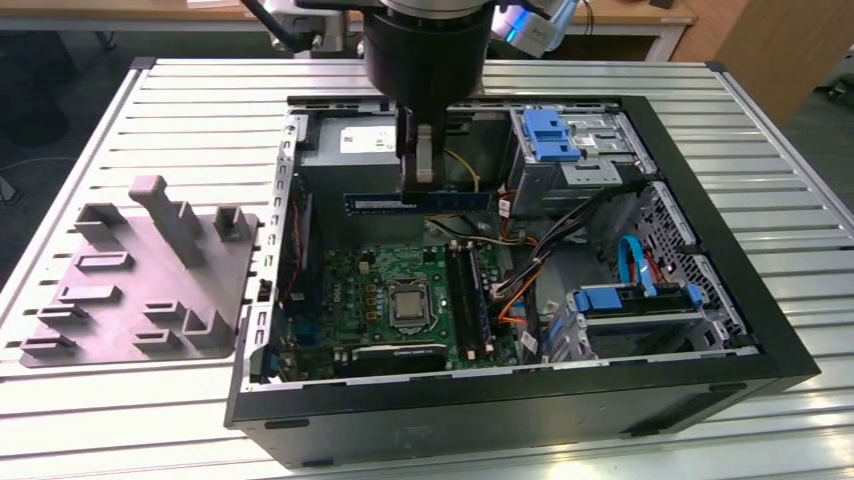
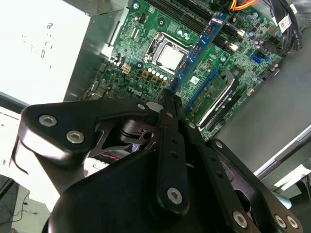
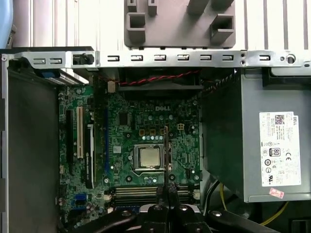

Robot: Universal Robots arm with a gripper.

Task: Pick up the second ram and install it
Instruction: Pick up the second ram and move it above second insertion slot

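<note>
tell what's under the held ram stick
Under the thin blue-green memory stick, gripped by the black end effector, lies the green motherboard near its silver processor. The stick hides the strip beneath.

Open computer case [image 1: 507, 400] beside grey pegged tray [image 1: 134, 275] on slatted table [image 1: 147, 425].

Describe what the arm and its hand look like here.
The arm ends in a thick black cylinder, with silver-grey housings and a blue-lit patch behind it in the exterior view. The hand is matte black: flat linkage bars joined by round silver pins and screws, narrowing to slim fingers that look pale grey in the exterior view.
</note>
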